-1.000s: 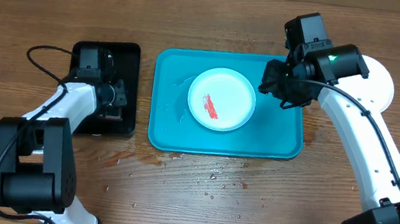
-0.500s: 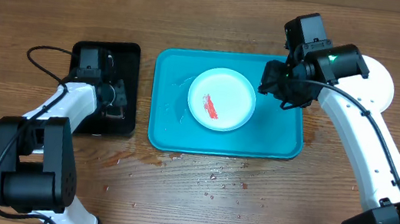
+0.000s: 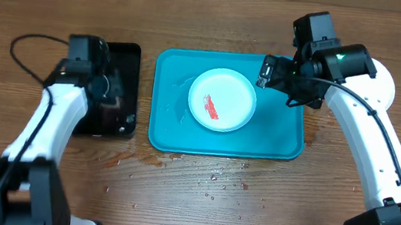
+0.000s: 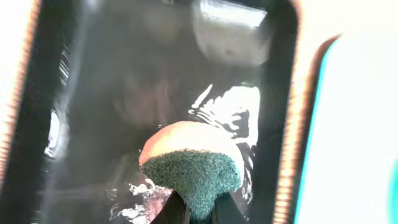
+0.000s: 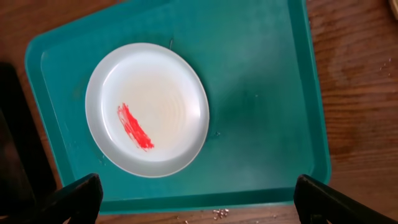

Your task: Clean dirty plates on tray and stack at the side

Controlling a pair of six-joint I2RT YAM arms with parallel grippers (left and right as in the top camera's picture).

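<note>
Wooden table (image 3: 250,205), turquoise tray (image 3: 283,135), white plate (image 3: 228,91), red smear (image 3: 210,111)

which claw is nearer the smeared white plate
Right. The right claw sits open beside the plate; the left claw is over the black tray, gripping a sponge.

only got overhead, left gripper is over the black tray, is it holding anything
observer: Yes, the left gripper is shut on a sponge, tan with a green scrub face.
operator: tray under it dry
observer: The black tray looks wet, with bright glints around the sponge.
operator: right gripper got anything
observer: No, the right gripper is open, with nothing between its fingers.
</note>
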